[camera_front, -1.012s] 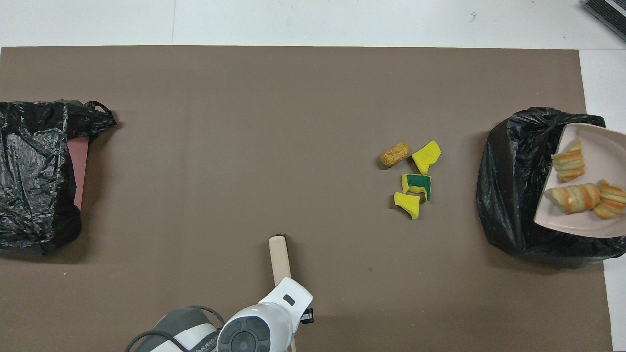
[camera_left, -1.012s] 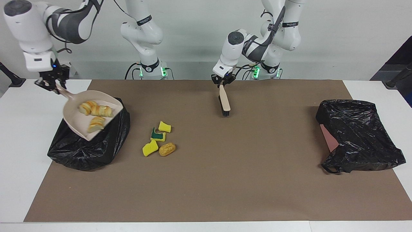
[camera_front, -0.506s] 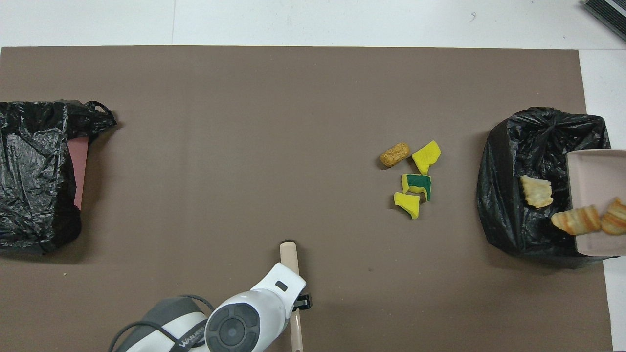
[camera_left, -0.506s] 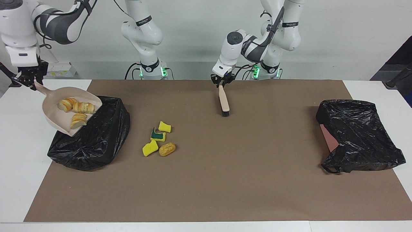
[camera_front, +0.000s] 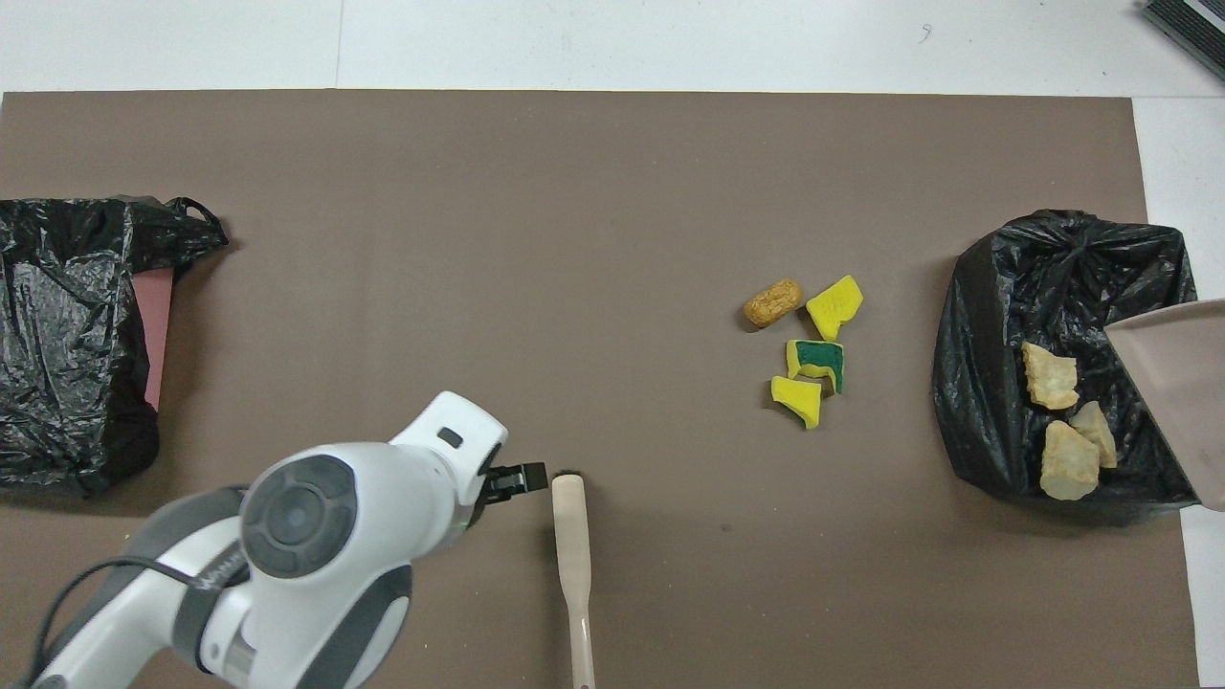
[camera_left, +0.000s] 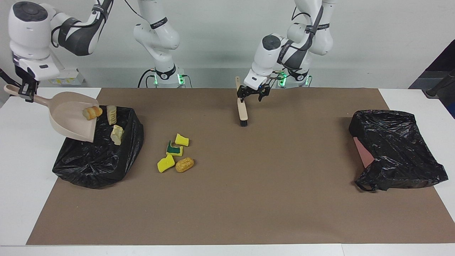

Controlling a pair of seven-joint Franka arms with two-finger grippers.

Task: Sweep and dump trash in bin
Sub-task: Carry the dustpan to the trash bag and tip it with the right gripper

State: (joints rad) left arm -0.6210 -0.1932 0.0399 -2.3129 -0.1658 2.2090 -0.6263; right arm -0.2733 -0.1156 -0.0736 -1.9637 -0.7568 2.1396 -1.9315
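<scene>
R gripper [camera_left: 26, 93] is clamping the dustpan [camera_left: 69, 117] handle and tipping the pan steeply over the bin [camera_left: 96, 163] at the R arm's end of the desk [camera_left: 21, 185]. Two pastries [camera_left: 117, 134] are lying on the bin's black bag. The third is at the pan's lip, sliding off.

L gripper [camera_left: 253, 93] is hanging open w/ nothing in it, just at 3 o'clock of the brush [camera_left: 242, 110] handle in the facing view. The brush is lying on the mat [camera_left: 249, 199], bristles pointing away from the robots.

Step in hand: dumping load 1, nearly done. Three sponges [camera_left: 174, 149] and the roll [camera_left: 185, 164] are waiting on the mat, bunched at approx 3 o'clock of the bin in the facing view, brush at approx 2 o'clock of them. A 2nd black bag [camera_left: 398, 149] is sitting at the L arm's end.

Next, prob.: shake off the last pastry, bring the pan down flat beside the sponges w/ lip on the mat, and have the L gripper go to the 2nd black bag. The roll could roll off.

Vs 1 s ago: L gripper was gripping the brush and has now let go and shifted aside. The pan was flatter w/ all three pastries in it, and now it's tilted hard and almost empty. Sponges and roll unchanged.
</scene>
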